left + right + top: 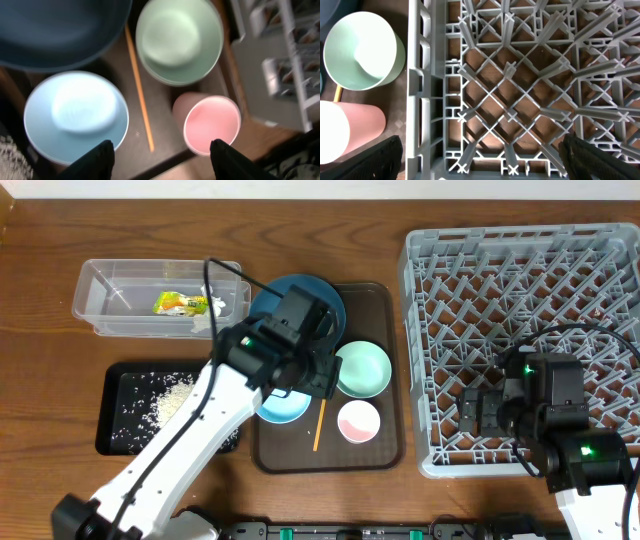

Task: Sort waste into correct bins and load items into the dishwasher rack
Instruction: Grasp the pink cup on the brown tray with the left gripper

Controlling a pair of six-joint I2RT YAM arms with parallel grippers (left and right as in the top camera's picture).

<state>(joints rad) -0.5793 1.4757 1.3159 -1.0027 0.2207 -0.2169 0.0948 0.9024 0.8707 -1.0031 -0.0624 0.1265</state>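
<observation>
The left gripper (162, 150) hangs part open, apparently empty, over the wooden stick (139, 90); the right gripper (481, 155) gapes wide above the rack (416, 115).

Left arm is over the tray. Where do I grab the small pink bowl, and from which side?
I'd pinch the rim of the pink bowl from above, straddling its wall: it sits upright, mouth up. Take the rim facing the wooden stick, where the tray is bare.

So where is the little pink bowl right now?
In the overhead view the pink bowl sits in the near right corner of the brown tray, just below the mint-green bowl, with the wooden stick to its left.
</observation>
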